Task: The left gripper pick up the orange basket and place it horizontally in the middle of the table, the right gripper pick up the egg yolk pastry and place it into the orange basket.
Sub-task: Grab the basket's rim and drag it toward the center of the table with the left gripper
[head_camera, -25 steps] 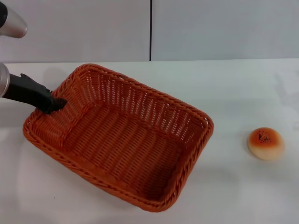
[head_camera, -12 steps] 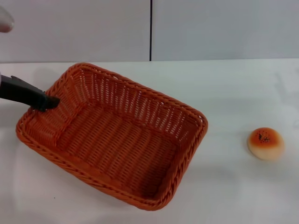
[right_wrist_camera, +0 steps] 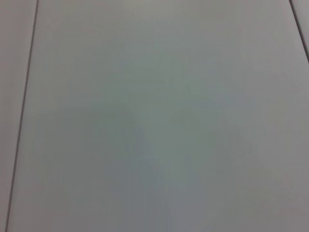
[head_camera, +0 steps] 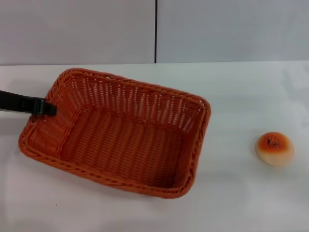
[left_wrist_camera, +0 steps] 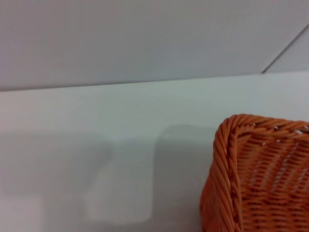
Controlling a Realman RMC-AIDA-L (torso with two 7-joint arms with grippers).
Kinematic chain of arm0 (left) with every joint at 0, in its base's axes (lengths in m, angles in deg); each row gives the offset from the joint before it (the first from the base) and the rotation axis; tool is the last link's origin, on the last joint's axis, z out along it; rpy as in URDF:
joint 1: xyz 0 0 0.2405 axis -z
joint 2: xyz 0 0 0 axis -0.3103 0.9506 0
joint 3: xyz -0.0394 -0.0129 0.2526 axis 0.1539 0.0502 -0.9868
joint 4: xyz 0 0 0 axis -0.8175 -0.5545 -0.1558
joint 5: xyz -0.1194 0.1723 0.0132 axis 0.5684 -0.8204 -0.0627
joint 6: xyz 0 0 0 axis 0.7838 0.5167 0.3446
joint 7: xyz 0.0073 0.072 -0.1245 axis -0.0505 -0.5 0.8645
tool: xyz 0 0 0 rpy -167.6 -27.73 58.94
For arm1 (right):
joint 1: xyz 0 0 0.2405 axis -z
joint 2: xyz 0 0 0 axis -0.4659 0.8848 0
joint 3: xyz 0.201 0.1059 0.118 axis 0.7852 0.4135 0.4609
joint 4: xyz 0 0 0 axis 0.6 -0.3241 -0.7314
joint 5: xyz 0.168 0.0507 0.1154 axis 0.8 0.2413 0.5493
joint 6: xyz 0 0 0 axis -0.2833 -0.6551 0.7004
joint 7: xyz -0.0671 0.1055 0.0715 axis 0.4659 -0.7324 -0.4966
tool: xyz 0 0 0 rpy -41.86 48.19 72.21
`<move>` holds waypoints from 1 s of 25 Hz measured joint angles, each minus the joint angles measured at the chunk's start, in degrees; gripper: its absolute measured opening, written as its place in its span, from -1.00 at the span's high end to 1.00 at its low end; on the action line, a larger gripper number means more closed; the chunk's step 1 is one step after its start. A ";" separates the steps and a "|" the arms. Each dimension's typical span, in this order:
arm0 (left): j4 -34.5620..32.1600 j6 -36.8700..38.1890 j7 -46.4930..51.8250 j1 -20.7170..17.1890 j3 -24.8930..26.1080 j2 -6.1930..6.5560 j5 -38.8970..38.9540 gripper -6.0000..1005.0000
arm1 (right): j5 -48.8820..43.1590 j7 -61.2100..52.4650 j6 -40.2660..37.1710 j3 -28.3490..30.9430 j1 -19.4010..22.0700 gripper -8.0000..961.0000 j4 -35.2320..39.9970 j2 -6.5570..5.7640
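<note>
The orange basket (head_camera: 120, 145) lies open side up on the white table (head_camera: 241, 96), left of centre, its long side nearly level across the head view; it is empty. My left gripper (head_camera: 48, 107), a slim black jaw reaching in from the left edge, is shut on the rim of the basket's left short side. One braided corner of the orange basket (left_wrist_camera: 260, 183) shows in the left wrist view. The egg yolk pastry (head_camera: 274, 148) sits alone on the table at the right, well apart from the basket. My right gripper is out of view.
A pale wall with a dark vertical seam (head_camera: 155, 31) stands behind the table's far edge. The right wrist view shows only a plain pale surface with thin seams.
The left gripper has drawn back to the left, taking the basket with it. The basket has turned from a diagonal lie to nearly level. The pastry has not moved.
</note>
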 joint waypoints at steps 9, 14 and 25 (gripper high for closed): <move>-1.11 -0.97 7.11 -2.65 -0.28 -0.15 4.61 0.64 | 0.00 -3.45 1.36 0.00 -1.20 -0.33 3.28 -0.13; 0.05 -0.71 7.31 -2.94 0.93 -0.33 5.95 0.65 | 0.00 -4.73 1.86 0.00 -1.27 -0.33 4.54 -0.26; 2.25 -0.77 7.32 -4.06 1.27 -0.10 7.83 0.65 | 0.00 -4.74 2.16 0.00 -1.57 -0.33 5.26 -0.26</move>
